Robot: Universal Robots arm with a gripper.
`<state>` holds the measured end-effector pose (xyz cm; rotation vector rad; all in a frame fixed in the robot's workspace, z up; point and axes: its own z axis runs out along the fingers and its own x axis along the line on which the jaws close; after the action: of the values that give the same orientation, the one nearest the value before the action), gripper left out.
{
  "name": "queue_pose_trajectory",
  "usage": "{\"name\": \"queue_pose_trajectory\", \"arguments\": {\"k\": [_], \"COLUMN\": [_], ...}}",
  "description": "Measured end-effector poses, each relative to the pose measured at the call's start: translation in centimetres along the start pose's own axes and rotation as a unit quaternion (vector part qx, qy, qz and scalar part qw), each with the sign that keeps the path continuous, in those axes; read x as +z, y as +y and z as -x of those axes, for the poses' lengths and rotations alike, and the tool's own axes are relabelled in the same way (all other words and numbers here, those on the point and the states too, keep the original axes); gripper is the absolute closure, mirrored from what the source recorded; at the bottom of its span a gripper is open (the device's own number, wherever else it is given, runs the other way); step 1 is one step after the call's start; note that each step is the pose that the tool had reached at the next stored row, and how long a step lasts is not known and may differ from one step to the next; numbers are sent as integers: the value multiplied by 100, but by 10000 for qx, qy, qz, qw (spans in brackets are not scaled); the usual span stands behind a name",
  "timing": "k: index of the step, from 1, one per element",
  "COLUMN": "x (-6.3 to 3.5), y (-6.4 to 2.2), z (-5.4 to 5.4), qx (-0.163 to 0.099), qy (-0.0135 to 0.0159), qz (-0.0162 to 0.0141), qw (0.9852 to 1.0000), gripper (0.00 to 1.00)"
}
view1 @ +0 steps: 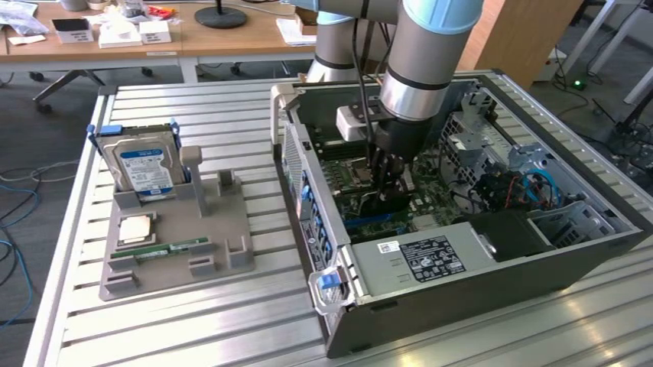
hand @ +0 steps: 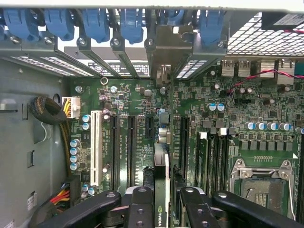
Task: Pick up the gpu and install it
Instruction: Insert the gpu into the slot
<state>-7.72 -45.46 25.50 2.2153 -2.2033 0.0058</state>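
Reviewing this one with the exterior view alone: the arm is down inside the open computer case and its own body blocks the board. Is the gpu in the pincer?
Observer: Yes. In the wrist view the gpu stands on edge between the fingers of the pincer, which close on both its faces.
Operator: Which way does the card point?
Observer: Its silver bracket is at the case's rear wall, under the row of blue latches.
Operator: Any neighbouring cards?
Observer: None. The black slots between it and the white slot are empty.
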Motion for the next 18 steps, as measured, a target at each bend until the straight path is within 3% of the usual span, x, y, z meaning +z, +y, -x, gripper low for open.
{"name": "queue_pose_trajectory", "arguments": {"k": [18], "x": [5], "y": [7], "z": [2], "qx": [0], "qy": [-7], "qz": [-36], "qw": [10000], "gripper": [74]}}
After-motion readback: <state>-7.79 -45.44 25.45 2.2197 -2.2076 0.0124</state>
